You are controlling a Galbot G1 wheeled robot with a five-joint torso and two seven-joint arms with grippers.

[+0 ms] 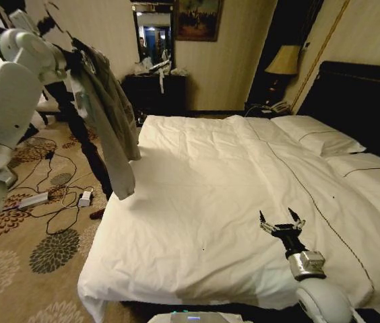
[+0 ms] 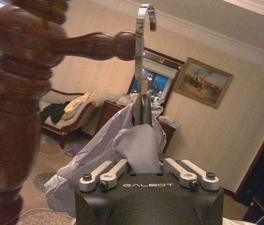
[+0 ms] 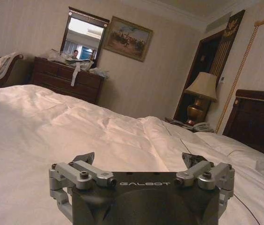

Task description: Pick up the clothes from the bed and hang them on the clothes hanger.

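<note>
Taking the bed (image 1: 203, 202) as the landmark, the right gripper (image 1: 281, 224) is found nearest, low over the white duvet at the near side of the bed. Its fingers are spread wide and nothing is held between them. This arm is judged to be waiting.

Farther off, beyond the left edge of the bed and high above the carpet, the left gripper (image 2: 146, 168) is seen. Its fingers are closed on the clothes (image 2: 136, 145), gathered at the neck of the clothes hanger (image 2: 142, 101).

The coming move is judged to turn on one relation: the wire hook (image 2: 143, 28) of the clothes hanger rises straight up from the left gripper, and its curved top stands just beside the horizontal peg (image 2: 97, 44) of the dark wooden stand (image 2: 10, 122). Whether the hook already rests on the peg cannot be told.

The long axis of the clothes is vertical. The clothes (image 1: 109, 114) are light grey, soft and wrinkled, and they hang down from the left gripper, clear of the bed, with a sleeve trailing lowest.
</note>
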